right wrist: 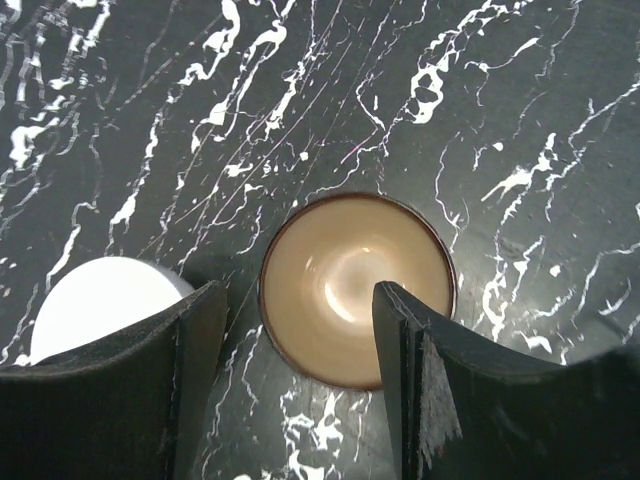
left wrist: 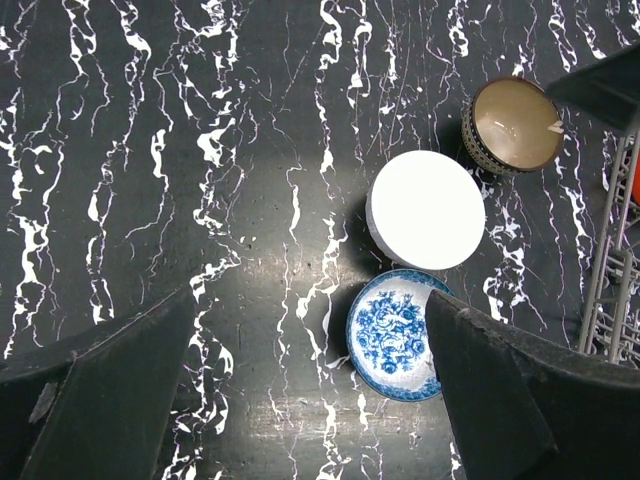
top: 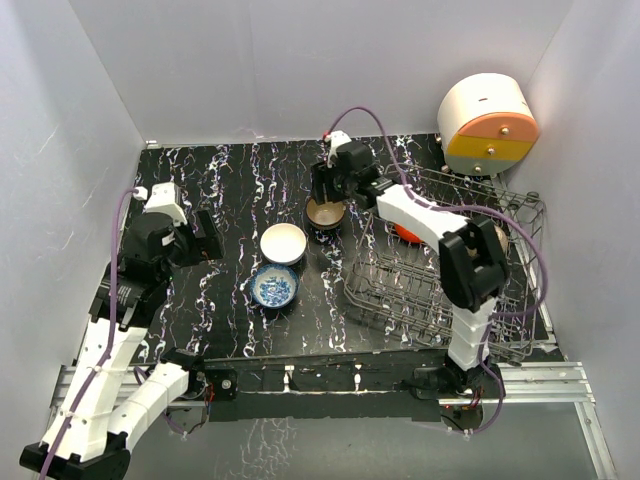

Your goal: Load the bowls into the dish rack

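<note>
right tool (right wrist: 300,295) over tan bowl (right wrist: 340,265), jaws apart, nothing clamped yet. bowl sits on surface (top: 220,180), just left of dish rack (top: 440,300), far side of white bowl (top: 283,242). imo: drop one finger inside rim, other outside, pinch wall firm, lift straight, tilt it between tines. mind white bowl nearby. left tool (left wrist: 310,300) apart too, holding nothing.

Glossy glazed tan bowl (right wrist: 355,285), grey metal-wire dish rack (top: 400,290), smooth black marbled table (top: 230,180).
</note>
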